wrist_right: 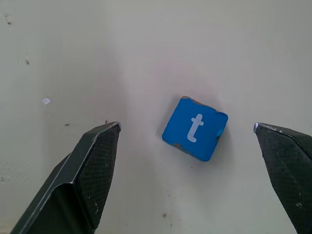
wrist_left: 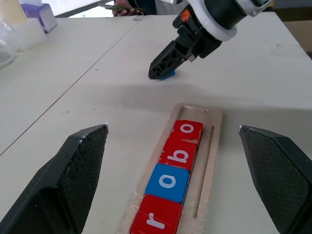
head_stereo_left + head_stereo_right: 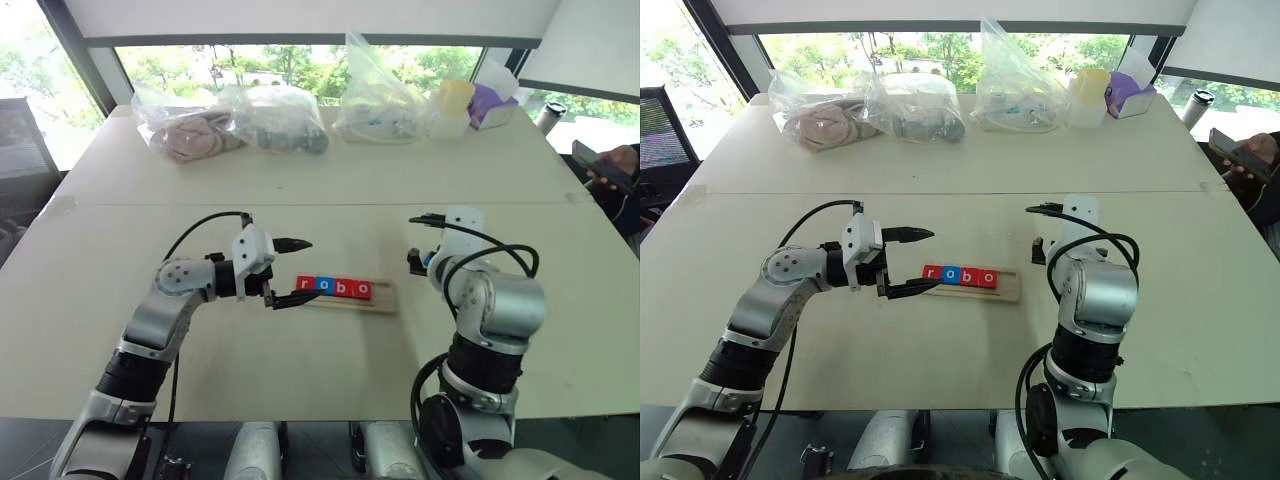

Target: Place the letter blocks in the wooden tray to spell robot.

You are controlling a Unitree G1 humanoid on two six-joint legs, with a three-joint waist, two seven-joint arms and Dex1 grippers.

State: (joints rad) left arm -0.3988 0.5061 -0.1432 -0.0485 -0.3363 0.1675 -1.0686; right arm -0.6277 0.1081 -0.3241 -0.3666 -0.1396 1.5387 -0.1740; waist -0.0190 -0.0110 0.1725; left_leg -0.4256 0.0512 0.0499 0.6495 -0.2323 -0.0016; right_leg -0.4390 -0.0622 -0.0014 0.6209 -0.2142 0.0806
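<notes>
hovering just left of the tray (image 3: 388, 296), your left gripper (image 3: 292, 272) gapes wide, empty. r-o-b-o fill the tray; its right slot is free. beyond it, the right gripper (image 1: 187, 146), wide and empty, straddles the t block (image 1: 195, 128): light, stiff, slick. pinch its flat sides.

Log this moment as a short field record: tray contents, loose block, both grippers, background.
tray: wooden tray on the table, one end slot free
blocks in tray: red r, blue o, red b, red o
loose block: blue t block flat on the table, beyond the tray's free end
left gripper: open, by the tray's r end
right gripper: open, straddling the t block, not touching
background: plastic bags at the far edge
</notes>
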